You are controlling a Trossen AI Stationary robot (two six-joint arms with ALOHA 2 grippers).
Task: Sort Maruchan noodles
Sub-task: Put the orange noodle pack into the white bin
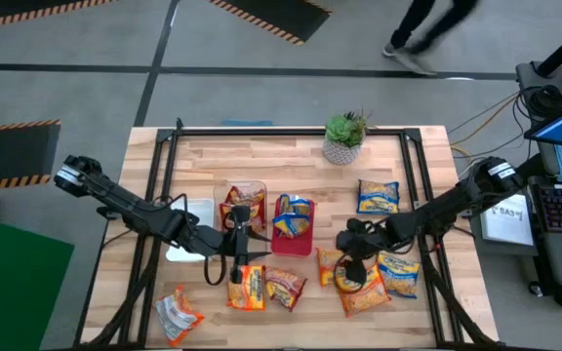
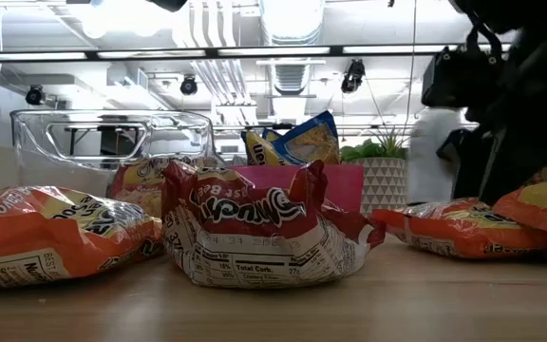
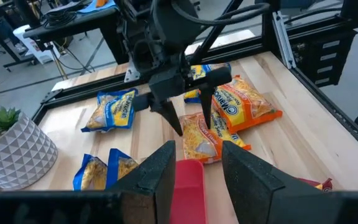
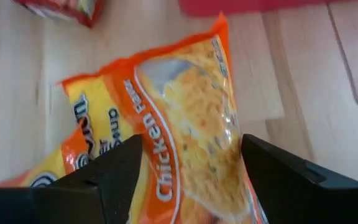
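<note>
Several Maruchan packets lie flat on the wooden table [image 1: 291,161]. My right gripper [image 1: 347,255] is open, fingers pointing down on either side of an orange-yellow chicken packet [image 4: 191,118], which also shows in the left wrist view [image 3: 199,142]. My left gripper [image 1: 252,239] is open and empty, by the near left side of the red tray [image 3: 189,179]. The red tray [image 1: 293,239] holds blue-accented packets [image 1: 291,216]. The clear tray [image 1: 245,187] holds red-accented packets [image 1: 242,210]. My right gripper stands over the orange chicken packet [image 4: 191,118] with one finger [image 4: 114,177] at each long side, coming from above. The packet lies flat on the table. I cannot tell whether the fingers touch it.
A white tray [image 1: 195,210] lies left of the clear one. A potted plant [image 1: 343,138] stands at the far edge. Loose packets lie near the front: [image 1: 247,288], [image 1: 283,286], [image 1: 177,314], [image 1: 398,273]. A blue one [image 1: 378,196] lies at the right. A person walks beyond the table [image 1: 427,29].
</note>
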